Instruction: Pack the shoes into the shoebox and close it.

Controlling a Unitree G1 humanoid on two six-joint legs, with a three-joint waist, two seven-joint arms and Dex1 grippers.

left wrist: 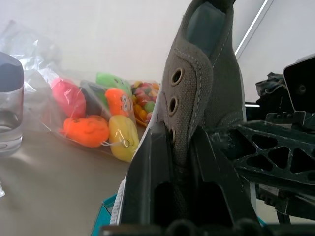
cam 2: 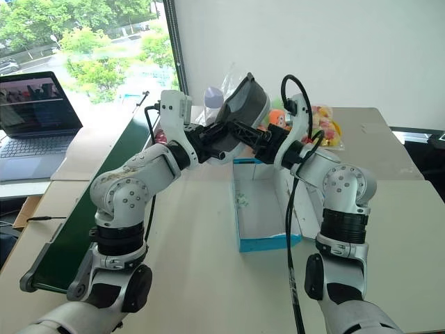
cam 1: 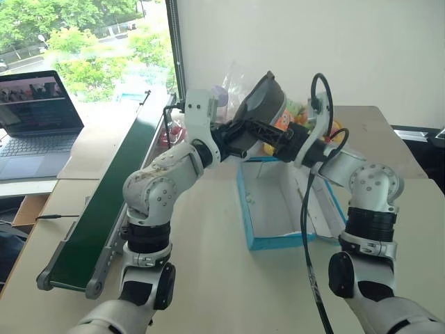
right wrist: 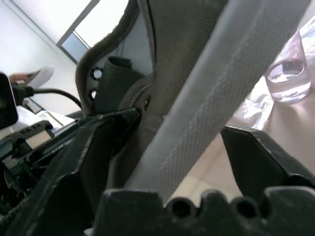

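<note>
Gripping a grey shoe point(cam 1: 263, 97) by its upper, the left claw point(left wrist: 182, 162) is clamped tight at upper centre above the open blue shoebox point(cam 1: 259, 240). Right claw point(right wrist: 194, 152) straddles the shoe's white sole edge, fingers apart, one side not touching.

An office-like test room: beige tables point(cam 1: 208, 278), an open laptop point(cam 1: 35, 118) at upper left, a conveyor belt point(cam 1: 104, 209), a big window point(cam 1: 90, 49).
</note>
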